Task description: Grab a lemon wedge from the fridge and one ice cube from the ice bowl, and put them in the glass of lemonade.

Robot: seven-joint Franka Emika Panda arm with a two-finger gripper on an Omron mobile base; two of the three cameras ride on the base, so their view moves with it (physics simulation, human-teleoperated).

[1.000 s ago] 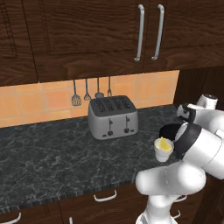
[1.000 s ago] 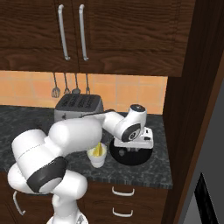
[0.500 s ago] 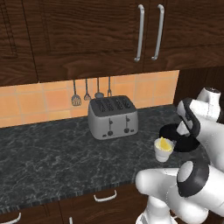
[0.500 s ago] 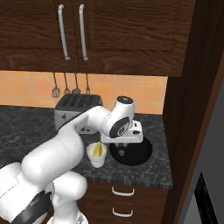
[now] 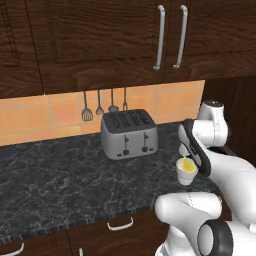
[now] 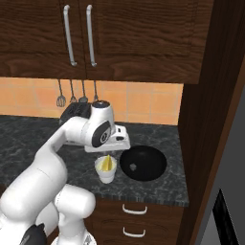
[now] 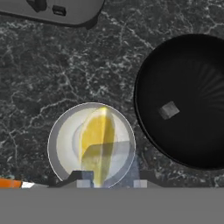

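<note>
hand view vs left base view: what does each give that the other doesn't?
Hand view alone: the inside of the ice bowl with one pale cube, and a straight-down look into the glass of lemonade, where the lemon wedge sits.

Left base view alone: the wall cabinets with two long handles, the utensils hanging on the orange tiles, and the whole toaster.

Both: the glass with the yellow wedge, the dark marble counter, and at least part of the toaster.
</note>
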